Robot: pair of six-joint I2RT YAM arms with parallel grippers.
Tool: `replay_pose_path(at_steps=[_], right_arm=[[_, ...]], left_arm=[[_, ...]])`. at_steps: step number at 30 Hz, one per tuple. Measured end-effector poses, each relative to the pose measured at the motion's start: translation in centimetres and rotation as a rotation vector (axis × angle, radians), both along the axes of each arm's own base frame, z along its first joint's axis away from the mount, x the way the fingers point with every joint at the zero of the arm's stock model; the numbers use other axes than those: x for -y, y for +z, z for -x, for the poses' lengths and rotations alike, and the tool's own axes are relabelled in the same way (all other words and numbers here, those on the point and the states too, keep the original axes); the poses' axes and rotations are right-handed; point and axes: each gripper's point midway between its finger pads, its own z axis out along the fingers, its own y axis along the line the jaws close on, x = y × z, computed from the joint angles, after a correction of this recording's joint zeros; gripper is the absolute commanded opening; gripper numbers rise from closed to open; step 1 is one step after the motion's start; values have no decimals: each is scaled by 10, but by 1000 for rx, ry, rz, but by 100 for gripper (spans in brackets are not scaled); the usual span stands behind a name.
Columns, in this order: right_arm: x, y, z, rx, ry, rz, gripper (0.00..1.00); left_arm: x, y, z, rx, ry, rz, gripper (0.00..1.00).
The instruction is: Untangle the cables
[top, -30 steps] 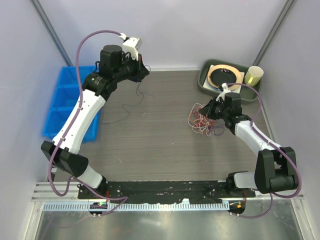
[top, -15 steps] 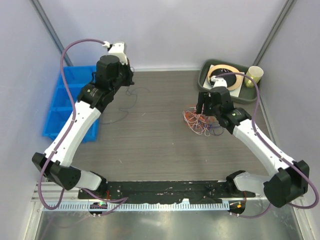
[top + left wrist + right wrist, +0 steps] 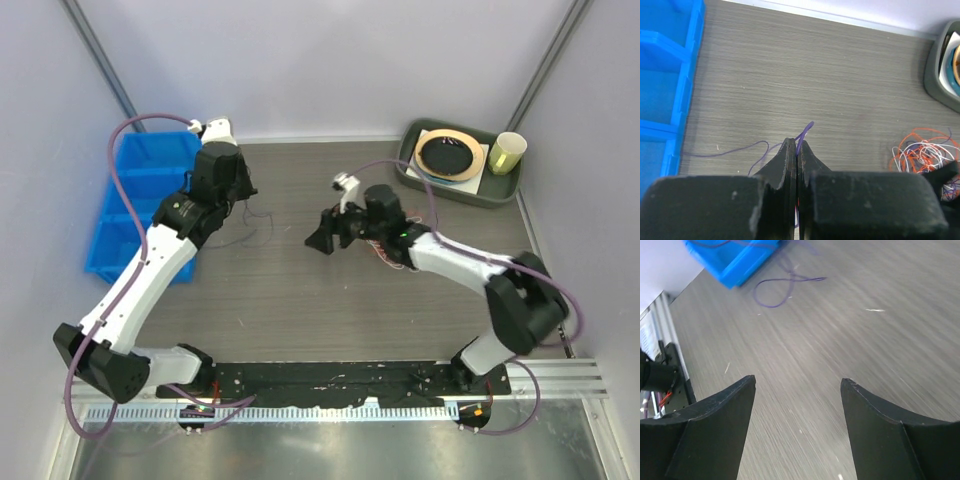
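Note:
A thin purple cable (image 3: 807,128) sticks up from between the tips of my left gripper (image 3: 796,142), which is shut on it. The rest of that cable trails left over the table. In the top view the left gripper (image 3: 240,190) hangs at the back left with the purple cable (image 3: 257,215) trailing from its tips down to the table. The orange-red, white and purple tangle of cables (image 3: 922,152) lies to the right, mostly hidden under my right forearm in the top view (image 3: 384,254). My right gripper (image 3: 797,382) is open and holds nothing over bare table near the middle (image 3: 322,240).
A blue bin (image 3: 130,200) stands at the left edge, also in the right wrist view (image 3: 735,255). A dark green tray (image 3: 470,192) holding a round black disc sits at the back right. A yellow cup (image 3: 507,152) stands next to it.
My right gripper opened, let go of the tangle and swung left to the middle of the table. My left arm shifted left and nearer, still pinching the purple cable.

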Motion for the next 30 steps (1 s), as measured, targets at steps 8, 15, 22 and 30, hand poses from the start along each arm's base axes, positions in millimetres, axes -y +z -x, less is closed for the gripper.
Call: replay_pose_path(at_steps=[8,15,22,30], right_arm=[[-111,-41,-11,-34,173,-106,73],[-158,-33,-63,-37,105,-285,64],[-186,-33,-66,-87,122,-351,1],[-128,-9,-41,-52,11,-235,1]], left_arm=[[-6,8,8,21,43,58,0],[-7,-3,13,-13,61,68,0],[-10,-5,16,-21,73,74,10],[-7,-44,31,-84,29,71,100]])
